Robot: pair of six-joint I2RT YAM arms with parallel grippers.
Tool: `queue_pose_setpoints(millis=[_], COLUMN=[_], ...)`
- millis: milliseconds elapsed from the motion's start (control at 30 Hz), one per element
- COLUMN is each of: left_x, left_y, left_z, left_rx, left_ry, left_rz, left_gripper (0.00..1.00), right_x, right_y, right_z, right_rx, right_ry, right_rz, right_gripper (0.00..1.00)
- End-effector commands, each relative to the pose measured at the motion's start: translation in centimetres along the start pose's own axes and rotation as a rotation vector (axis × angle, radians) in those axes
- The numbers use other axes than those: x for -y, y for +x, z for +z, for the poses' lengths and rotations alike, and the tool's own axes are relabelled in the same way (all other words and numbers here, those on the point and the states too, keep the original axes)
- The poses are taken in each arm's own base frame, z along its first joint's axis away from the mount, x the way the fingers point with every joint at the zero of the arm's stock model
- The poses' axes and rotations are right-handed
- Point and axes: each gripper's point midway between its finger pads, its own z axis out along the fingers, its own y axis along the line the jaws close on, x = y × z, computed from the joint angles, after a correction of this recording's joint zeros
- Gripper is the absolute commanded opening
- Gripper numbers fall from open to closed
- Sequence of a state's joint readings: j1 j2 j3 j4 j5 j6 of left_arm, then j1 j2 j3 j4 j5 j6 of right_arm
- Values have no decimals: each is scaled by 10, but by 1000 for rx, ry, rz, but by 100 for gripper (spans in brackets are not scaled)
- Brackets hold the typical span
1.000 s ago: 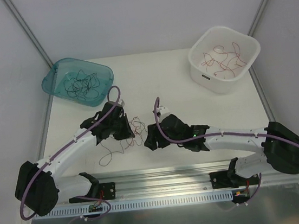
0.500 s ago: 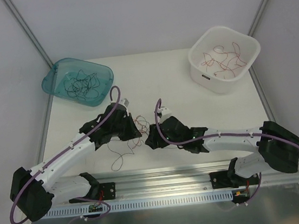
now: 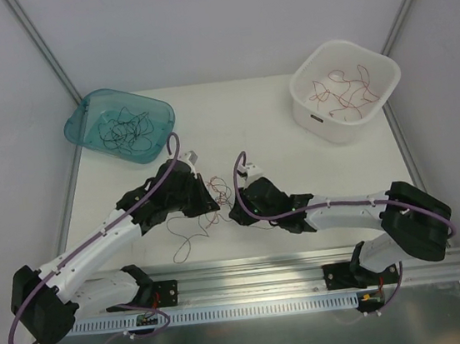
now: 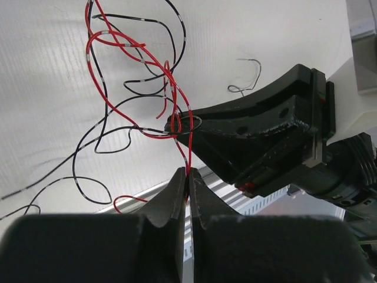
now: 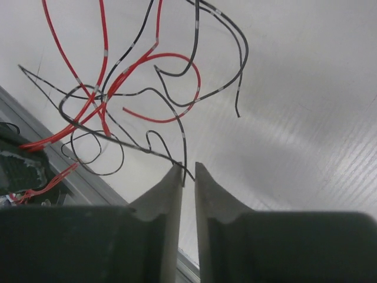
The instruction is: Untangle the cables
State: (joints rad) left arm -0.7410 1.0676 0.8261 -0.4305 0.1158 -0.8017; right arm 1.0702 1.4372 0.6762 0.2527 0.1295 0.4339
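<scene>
The top view shows me the cables (image 3: 220,192) as a small loose tangle of red and black strands on the white counter (image 3: 275,124). They are strung between my left tool (image 3: 210,204) and my right tool (image 3: 234,212), and one thin strand trails toward the near edge. Only that view takes in the teal bin (image 3: 80,115) at far left with black strands in it, and the white tub (image 3: 325,127) at far right with red ones. It shows my fingertips only small, though.

The left wrist view fills that in. My left tool's fingers (image 4: 171,197) meet tip to tip and pinch a red strand, which rises to a knot of red and black loops. It also shows my right tool from the side, with its black tip set in that knot and strands looped against it.

In the right wrist view my right tool's fingers (image 5: 162,191) stand a narrow slit apart. A black strand runs down to the slit at the left fingertip, and I cannot tell whether it is gripped. Beyond it, red and black curls spread over the counter
</scene>
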Motion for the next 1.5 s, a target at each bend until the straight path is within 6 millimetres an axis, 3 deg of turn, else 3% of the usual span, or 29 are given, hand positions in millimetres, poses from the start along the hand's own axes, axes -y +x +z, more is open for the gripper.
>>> queue_pose_setpoints(millis=[0,33,100,200,233,400,467,600,833,1000,1133,1233,1267,1467], left_x=[16,17,17,13,11,7,12,27,64,67,48,21,2,-57], left_y=[2,4,6,17,20,55,69,74,51,22,-14,-42,-54,-68], left_z=[-10,-12,-15,-23,-26,-49,-61,-94,-156,-187,-203,-215,-218,-234], left_rx=[-5,-8,-11,-40,-49,-185,-245,-220,-67,122,341,519,591,720], left_ry=[75,87,96,111,119,190,252,388,535,480,335,191,91,-182], left_rz=[11,22,37,73,98,186,212,315,452,482,406,319,270,108], left_gripper=[0,0,0,0,0,0,0,0,0,0,0,0,0,0], right_x=[-8,-5,4,24,41,86,105,143,190,233,256,266,269,289], right_y=[-12,-13,-12,-23,-22,-39,-43,-46,-43,-38,-35,-38,-37,-23], right_z=[3,2,0,-8,-11,-38,-46,-67,-86,-111,-133,-144,-147,-158], right_rx=[39,41,44,75,70,116,131,127,93,82,97,111,106,78], right_ry=[-46,-39,-19,38,89,212,258,386,500,628,697,717,725,762], right_rz=[9,10,16,36,45,82,105,138,247,368,456,485,483,584], right_gripper=[14,6,1,1,1,1,1,1,1,1,1,1,1,1])
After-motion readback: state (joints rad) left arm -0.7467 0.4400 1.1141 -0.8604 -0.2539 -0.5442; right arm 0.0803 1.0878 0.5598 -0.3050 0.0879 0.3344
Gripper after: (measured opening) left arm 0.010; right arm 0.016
